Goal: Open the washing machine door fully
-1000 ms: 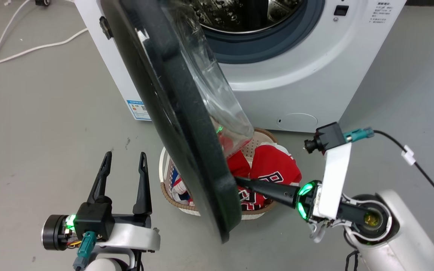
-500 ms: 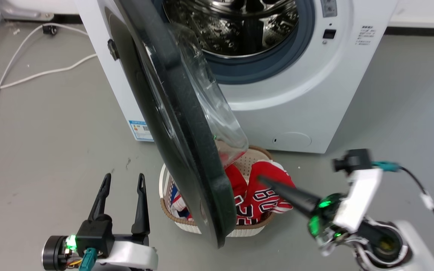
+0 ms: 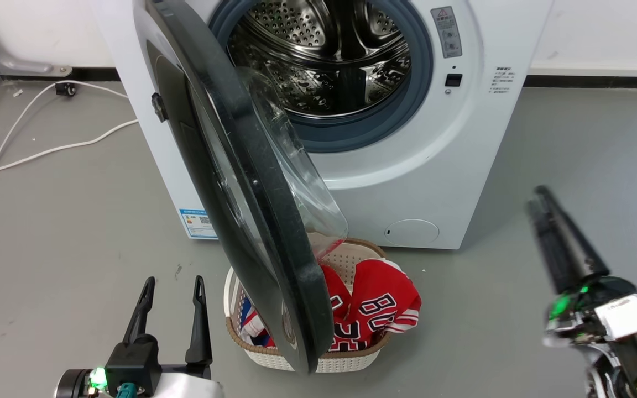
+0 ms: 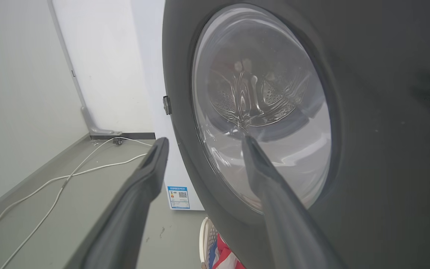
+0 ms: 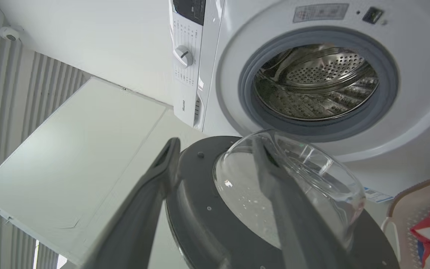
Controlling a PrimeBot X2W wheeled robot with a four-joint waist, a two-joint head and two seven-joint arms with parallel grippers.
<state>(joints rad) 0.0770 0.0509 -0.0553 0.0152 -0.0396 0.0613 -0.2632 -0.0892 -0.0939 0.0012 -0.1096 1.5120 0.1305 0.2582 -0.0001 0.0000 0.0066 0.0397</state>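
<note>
The white washing machine stands ahead with its steel drum showing inside the grey-blue gasket. The washing machine door, a black disc with a clear glass bowl, is swung out on its left hinge and faces me nearly edge-on. My left gripper is open and empty at the lower left, just left of the door's outer face. Over at the right, blurred, my right gripper is open, empty and well apart from the door. In the right wrist view its fingers point at the door's inner side.
A white basket with red clothes sits on the floor under the door's lower edge. White cables trail over the grey floor at the left. A wall runs behind the machine.
The right gripper has left the door's inner edge, swung out to the right and now points forward. The head camera has lifted, so the whole picture shifted. The left gripper kept its pose.
</note>
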